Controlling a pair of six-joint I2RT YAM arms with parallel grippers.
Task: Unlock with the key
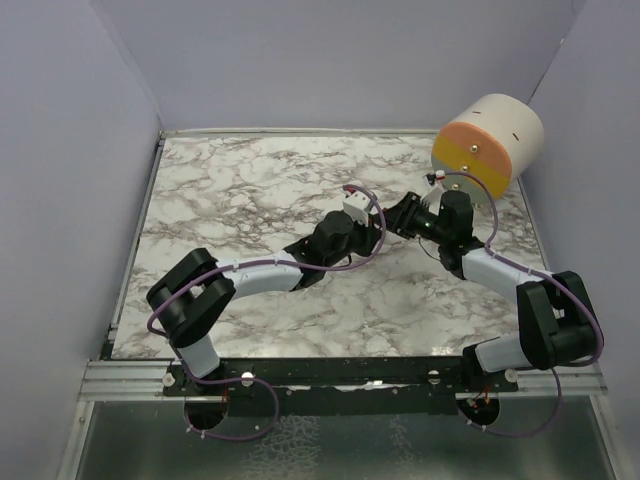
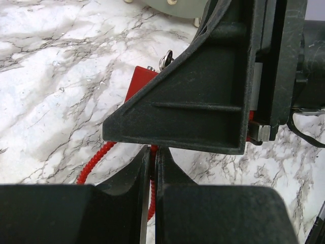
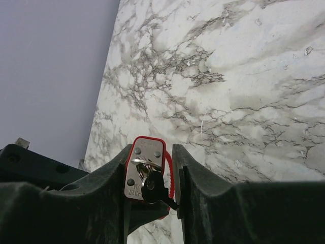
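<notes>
We log the right claw (image 3: 152, 150) closing on the red padlock (image 3: 144, 162) between its fingers, key (image 3: 152, 187) seated in the face. The left claw (image 2: 154, 152) is nearly shut, pinching the red coiled cord (image 2: 94, 161). Beyond the right fingertips, bare marble table (image 3: 244, 76) runs to the wall (image 3: 51, 61).
</notes>
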